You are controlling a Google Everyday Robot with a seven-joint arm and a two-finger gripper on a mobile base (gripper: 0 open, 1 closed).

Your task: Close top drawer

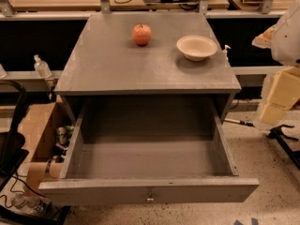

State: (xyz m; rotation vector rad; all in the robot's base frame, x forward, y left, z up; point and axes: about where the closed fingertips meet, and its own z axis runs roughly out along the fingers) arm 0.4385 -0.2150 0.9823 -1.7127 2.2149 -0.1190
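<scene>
The top drawer of the grey cabinet is pulled far out toward me. Its tall flat front panel runs along the bottom of the camera view, with a small metal knob at its centre. The inside of the drawer shows as bare grey wood with nothing in it. My gripper shows as cream-coloured blocks at the right edge of the view. It is to the right of the cabinet, level with the open drawer's back right corner, and apart from the drawer.
A red apple and a beige bowl sit on the cabinet top. A cardboard box with clutter and a black frame stand left of the drawer. Black stand legs lie on the floor at right.
</scene>
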